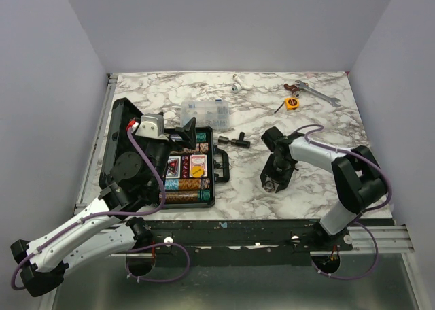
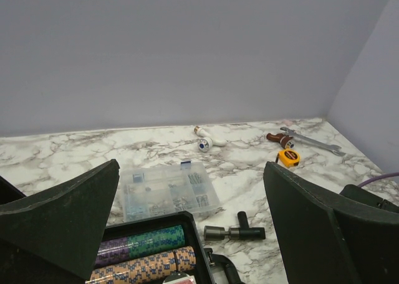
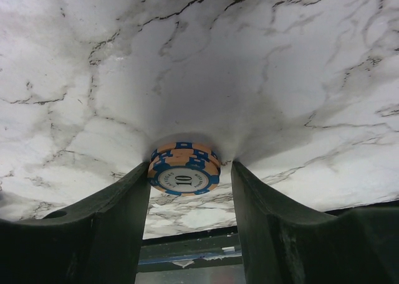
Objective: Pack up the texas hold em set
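Note:
The black case [image 1: 212, 187] lies open at the left, lid [image 1: 122, 140] raised on its left side and handle [image 1: 223, 164] on the right. Inside it are rows of coloured chips [image 1: 187, 185], card decks [image 1: 175, 165] and a yellow button [image 1: 198, 164]. Green, purple and orange chip rows [image 2: 140, 253] show in the left wrist view. My left gripper [image 1: 175, 134] hangs wide open and empty over the case's far end [image 2: 191, 165]. My right gripper [image 1: 275, 181] points down at the table, its fingers open around a small stack of orange and blue "10" chips [image 3: 182, 179]; the left finger touches the stack, the right stands just off it.
A clear compartment box [image 1: 205, 111] sits just beyond the case. A black T-shaped tool [image 1: 234, 141] lies right of it. A yellow tape measure [image 1: 291, 103], a wrench [image 1: 316, 92] and a white fitting [image 1: 236, 84] lie near the back wall.

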You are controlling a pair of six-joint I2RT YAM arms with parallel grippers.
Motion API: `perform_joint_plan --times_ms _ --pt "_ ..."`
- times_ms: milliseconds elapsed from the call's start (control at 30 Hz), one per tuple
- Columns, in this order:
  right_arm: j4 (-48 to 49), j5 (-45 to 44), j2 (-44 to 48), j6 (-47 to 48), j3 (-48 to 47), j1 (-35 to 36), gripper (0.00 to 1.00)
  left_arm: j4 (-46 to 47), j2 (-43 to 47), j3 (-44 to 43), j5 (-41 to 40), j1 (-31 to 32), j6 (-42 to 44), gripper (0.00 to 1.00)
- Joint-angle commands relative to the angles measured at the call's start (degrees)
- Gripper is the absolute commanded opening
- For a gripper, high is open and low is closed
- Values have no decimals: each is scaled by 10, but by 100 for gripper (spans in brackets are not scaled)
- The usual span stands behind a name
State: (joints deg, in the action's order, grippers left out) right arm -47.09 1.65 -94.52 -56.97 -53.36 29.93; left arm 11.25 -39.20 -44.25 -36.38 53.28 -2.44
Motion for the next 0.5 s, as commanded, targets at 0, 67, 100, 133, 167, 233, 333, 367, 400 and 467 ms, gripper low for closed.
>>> perform_joint_plan --times_ms 0,67,100,133,167,233,333,367,400,467 --pt "51 -6 -29 -16 -5 8 55 4 7 -15 9 2 -1 98" --pt "52 -3 -34 -17 -9 10 54 4 7 -16 8 2 -1 99" --pt "53 -3 -36 -17 -10 11 53 4 7 -15 8 2 -1 98" --pt "53 -2 -39 -17 -12 13 52 4 8 -16 8 2 -1 98" --pt "53 -3 -41 -17 -14 15 51 4 8 -16 9 2 -1 98" --pt "53 -4 -46 -17 -17 17 50 4 10 -16 8 2 -1 98" --pt "53 -8 -50 -17 -17 18 48 4 12 -17 8 2 0 98" --pt "53 -9 -51 -17 -17 18 47 4 12 -16 7 2 0 98" --pt "53 -10 -51 -18 -16 18 45 4 13 -17 8 2 1 98" --pt "57 -11 -49 -19 -13 18 42 4 15 -16 7 2 1 99"
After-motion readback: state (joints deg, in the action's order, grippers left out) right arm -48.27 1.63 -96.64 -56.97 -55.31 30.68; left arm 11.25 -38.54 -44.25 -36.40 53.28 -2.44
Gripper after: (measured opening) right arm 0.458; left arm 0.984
